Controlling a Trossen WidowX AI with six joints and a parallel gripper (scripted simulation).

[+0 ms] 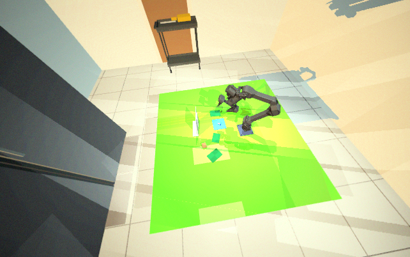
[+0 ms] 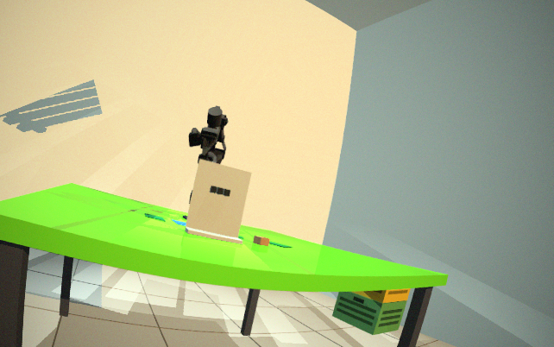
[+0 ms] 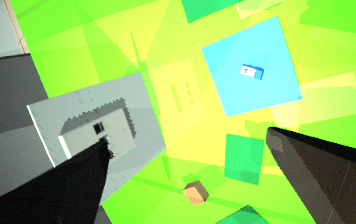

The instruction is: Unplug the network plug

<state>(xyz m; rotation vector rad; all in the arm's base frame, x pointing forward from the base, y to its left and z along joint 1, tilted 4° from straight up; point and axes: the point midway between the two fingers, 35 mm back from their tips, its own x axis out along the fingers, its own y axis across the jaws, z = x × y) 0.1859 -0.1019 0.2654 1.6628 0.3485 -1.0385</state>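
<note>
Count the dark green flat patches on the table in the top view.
3. One lies beside the gripper, one just below the light blue square, one further toward the near edge. The arm may hide others.

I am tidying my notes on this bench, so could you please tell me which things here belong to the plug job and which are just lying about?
Belongs to the job:
plug, lying in the marked square
upright panel
gripper, open and empty

Just lying about:
small brown block
green patches
crates under the table
</note>
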